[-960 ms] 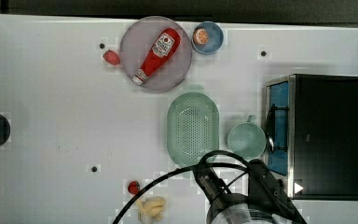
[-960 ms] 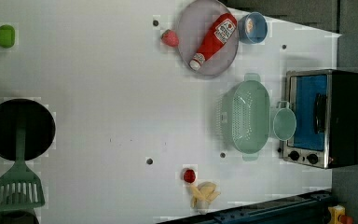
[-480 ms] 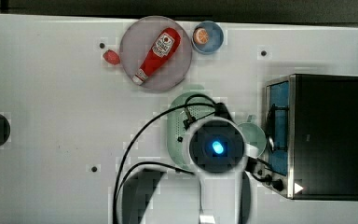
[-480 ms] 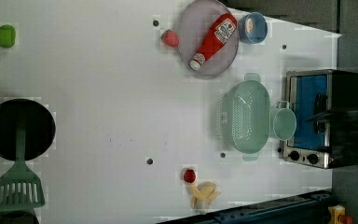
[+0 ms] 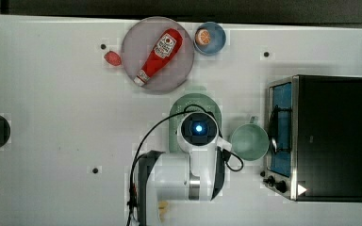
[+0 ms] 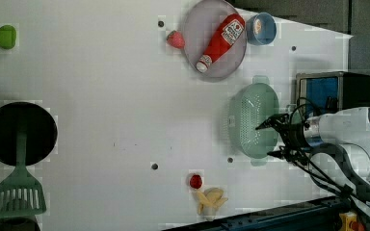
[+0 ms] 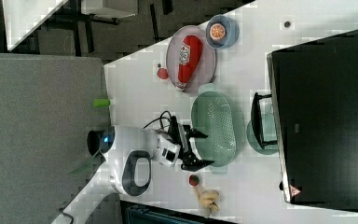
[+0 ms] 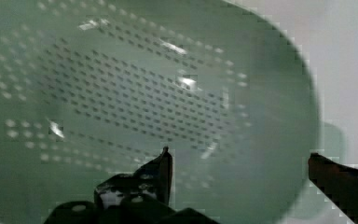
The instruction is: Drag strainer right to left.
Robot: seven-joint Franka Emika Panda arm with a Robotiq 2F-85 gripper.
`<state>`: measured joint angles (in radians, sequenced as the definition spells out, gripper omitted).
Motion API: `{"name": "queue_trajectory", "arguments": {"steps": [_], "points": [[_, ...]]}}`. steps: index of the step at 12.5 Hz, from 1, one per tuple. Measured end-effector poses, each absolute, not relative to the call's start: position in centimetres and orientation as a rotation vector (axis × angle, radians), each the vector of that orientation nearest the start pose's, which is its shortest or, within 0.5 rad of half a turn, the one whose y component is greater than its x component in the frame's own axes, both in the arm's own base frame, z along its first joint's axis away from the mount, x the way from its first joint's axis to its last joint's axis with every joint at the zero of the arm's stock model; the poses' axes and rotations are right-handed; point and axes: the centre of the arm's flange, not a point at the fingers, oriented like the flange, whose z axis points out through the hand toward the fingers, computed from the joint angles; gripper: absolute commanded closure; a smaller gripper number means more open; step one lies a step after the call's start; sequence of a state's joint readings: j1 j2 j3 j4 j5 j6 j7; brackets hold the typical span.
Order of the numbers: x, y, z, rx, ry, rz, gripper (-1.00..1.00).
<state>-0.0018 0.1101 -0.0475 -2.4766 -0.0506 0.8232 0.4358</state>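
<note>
Spread wide and gripping nothing, the gripper (image 6: pixel 269 140) hangs over the strainer (image 6: pixel 250 120), its two dark fingers (image 7: pixel 198 134) well apart. In the left view one finger sits above the perforated bowl and the other near the rim at the strainer's lower end; in the right view the upper finger (image 7: pixel 198 134) overlaps the strainer (image 7: pixel 216 128) and the lower one lies at its bottom edge. Whether either finger touches the plastic cannot be told. In the wrist view one finger (image 8: pixel 164 168) stands over the dotted centre of the strainer (image 8: pixel 135 93) and the other is at or just past the rim, by an end tab. In the top view the arm's wrist hides most of the strainer (image 5: pixel 193 101), leaving its far end and tab to show.

Counted around the gripper: one strainer beneath it; one teal cup (image 5: pixel 249 141) just beside it, between it and the one toaster oven (image 5: pixel 327 136); one grey plate (image 5: pixel 136 42) beyond the strainer's far end, bearing one ketchup bottle (image 5: pixel 159 55); one small blue bowl (image 5: pixel 210 37) with one orange slice next to that plate; one strawberry-like piece (image 6: pixel 176 39) by the plate; one red piece (image 6: pixel 196 181) and one banana (image 6: pixel 211 201) near the gripper's side of the table (image 6: pixel 101 120); well away, one black pan (image 6: pixel 19 134), one green spatula (image 6: pixel 18 192) and one green piece (image 6: pixel 5 36).
</note>
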Motion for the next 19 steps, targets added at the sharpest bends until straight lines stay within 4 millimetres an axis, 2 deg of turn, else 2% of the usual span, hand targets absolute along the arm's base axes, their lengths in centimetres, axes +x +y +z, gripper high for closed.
{"name": "queue_trajectory", "arguments": {"steps": [3,6,9,11,15,17,19], "points": [[47.8,-0.3,21.6,-2.506,1.962,0.048,-1.0],[46.8,2.1,17.6,-2.451,2.037,0.061,-1.0],[46.1,3.8,14.6,-2.432,2.041,0.062,-1.0],[45.9,4.5,14.1,-2.455,2.013,0.058,-1.0],[46.2,4.0,14.0,-2.389,2.078,0.043,-1.0],[46.4,5.4,14.5,-2.337,2.109,0.033,-1.0],[46.2,7.2,14.0,-2.311,2.138,0.034,-1.0]]}}
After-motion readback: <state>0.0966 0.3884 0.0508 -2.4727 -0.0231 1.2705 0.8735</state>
